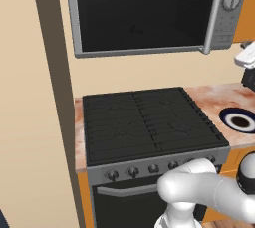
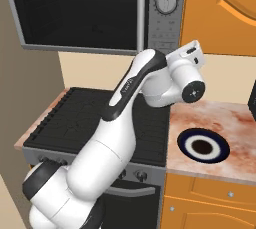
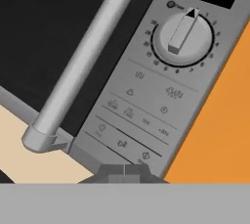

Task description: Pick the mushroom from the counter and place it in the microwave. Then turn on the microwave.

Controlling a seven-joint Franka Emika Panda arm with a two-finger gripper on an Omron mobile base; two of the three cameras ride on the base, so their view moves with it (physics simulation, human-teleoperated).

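Now at the panel: fingers (image 3: 124, 173) shut, empty, aimed at the lowest button row.

Just below the microwave (image 1: 144, 13) panel's bottom row; press squarely on one key (image 3: 143, 156), clear of knob (image 3: 183, 33) and handle (image 3: 83, 61). Door closed, mushroom unseen, likely inside; dark-rimmed dish (image 2: 203, 146) on the bench (image 2: 235, 123).

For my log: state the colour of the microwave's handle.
Plain silver-grey handle on the microwave; clearest in the hand view.
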